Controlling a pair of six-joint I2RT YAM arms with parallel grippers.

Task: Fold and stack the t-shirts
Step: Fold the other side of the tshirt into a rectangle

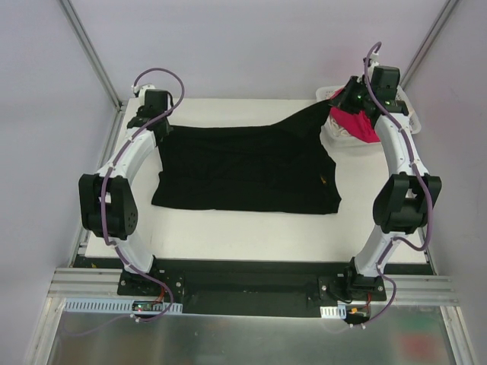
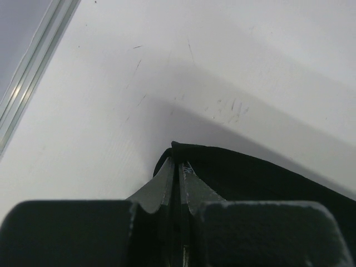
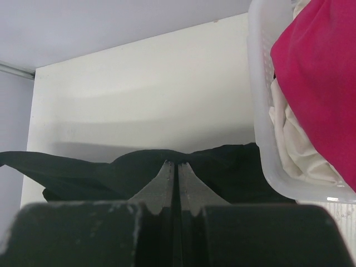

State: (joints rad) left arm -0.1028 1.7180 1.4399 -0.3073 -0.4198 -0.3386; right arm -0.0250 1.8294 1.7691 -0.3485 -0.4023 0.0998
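Evidently the step in hand was the laying-out of the first garment, ahead of any fold; the black t-shirt [image 1: 243,167] lay spread across the middle of the table [image 1: 228,232], largely flat, with its corner toward 1 o'clock raised off the surface. The left gripper [image 2: 178,158], at 10 o'clock in the overhead view, had its jaws closed on the shirt's far-left corner, held well above the table; the right gripper [image 3: 178,167], at 1 o'clock, was likewise clamped on black cloth, beside the basket [image 3: 261,111]. No fold was yet visible, and no stack had been started.

In my judgement the next move called for both arms to draw the far edge taut and lower it level, keeping the raised corner away from the basket rim, before releasing; a slack pull risked wrinkles along the 12 o'clock edge.

Count: three t-shirts; one black on the table; one pink t-shirt [image 3: 322,72] and one white t-shirt [image 3: 295,144], both bunched in the basket at 2 o'clock; one basket; two grippers.
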